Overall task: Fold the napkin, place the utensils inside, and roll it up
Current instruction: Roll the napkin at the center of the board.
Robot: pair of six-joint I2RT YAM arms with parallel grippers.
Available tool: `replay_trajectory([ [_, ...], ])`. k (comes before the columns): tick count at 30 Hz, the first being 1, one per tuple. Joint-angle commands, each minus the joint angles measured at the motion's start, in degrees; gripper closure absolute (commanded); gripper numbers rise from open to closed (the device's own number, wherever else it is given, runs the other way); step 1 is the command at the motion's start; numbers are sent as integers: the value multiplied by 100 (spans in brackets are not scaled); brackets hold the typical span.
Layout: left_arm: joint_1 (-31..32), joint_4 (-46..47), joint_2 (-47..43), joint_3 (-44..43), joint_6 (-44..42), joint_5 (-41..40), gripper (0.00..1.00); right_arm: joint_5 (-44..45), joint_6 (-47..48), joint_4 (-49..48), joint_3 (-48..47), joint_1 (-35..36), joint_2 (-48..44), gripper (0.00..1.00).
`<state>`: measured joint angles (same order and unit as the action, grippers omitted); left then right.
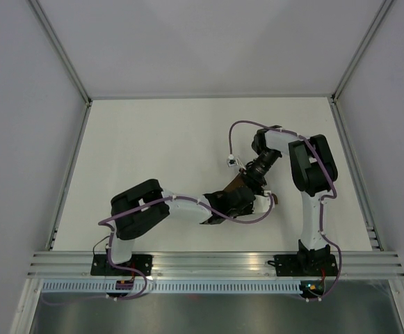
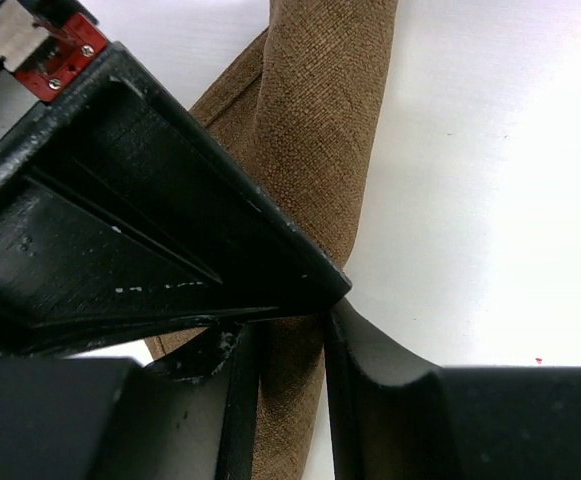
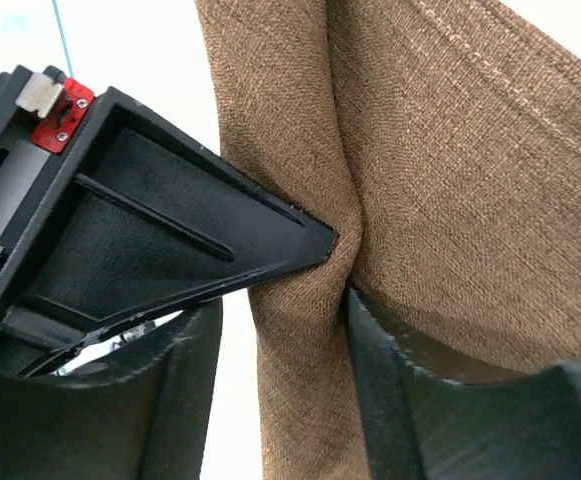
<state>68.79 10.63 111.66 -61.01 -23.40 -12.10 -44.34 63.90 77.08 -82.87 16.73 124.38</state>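
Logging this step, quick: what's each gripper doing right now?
Left gripper: shut on the napkin.
Right gripper: opening around the napkin.

My booth, nothing fancy

I've got a plain white table with pale grey walls on three sides and a metal strut running up from each back corner. Along my near edge there's a ribbed aluminium rail, a slotted white strip right below it, then a glossy dark panel.
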Motion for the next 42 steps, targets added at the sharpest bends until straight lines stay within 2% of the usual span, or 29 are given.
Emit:
replay_trajectory([
  [1, -76, -746, 216, -68, 336, 919, 85, 189, 202, -642, -194, -73, -282, 40],
  [6, -182, -1010, 146, -183, 590, 1340, 86, -258, -175, -746, -361, -398, -677, 38],
  [9, -340, -1265, 76, -244, 862, 1797, 86, -618, -448, -931, -379, -854, -1089, 36],
  [14, -788, -1889, 146, -613, 1135, 2597, 85, -1103, -413, -1291, 59, -1426, -1828, 36],
  [16, -981, -2109, 172, -727, 1258, 3063, 84, -1339, -326, -1432, 420, -1698, -2241, 36],
  [21, -1403, -2766, 558, -1219, 1478, 4116, 82, -1490, 954, -1257, 1428, -2226, -3145, 36],
  [24, -1622, -3188, 875, -1571, 1575, 4645, 81, -1350, 836, -1861, 2273, -2227, -3884, 34],
  [25, -1676, -3242, 980, -1676, 1601, 4733, 80, -1184, 678, -2446, 2493, -2209, -4095, 33],
  [28, -1878, -3471, 1199, -1887, 1707, 5225, 79, -763, 151, -3583, 3328, -1999, -5130, 31],
  [30, -1975, -3638, 1340, -2054, 1760, 5542, 78, -253, -244, -4380, 3926, -1674, -5510, 29],
  [35, -2037, -4139, 1832, -2652, 1874, 5832, 76, 1048, -782, -5685, 5006, -200, -6337, 25],
  [42, -2081, -4350, 2140, -3047, 2085, 6044, 74, 2392, -906, -6696, 5474, 1006, -5926, 25],
])
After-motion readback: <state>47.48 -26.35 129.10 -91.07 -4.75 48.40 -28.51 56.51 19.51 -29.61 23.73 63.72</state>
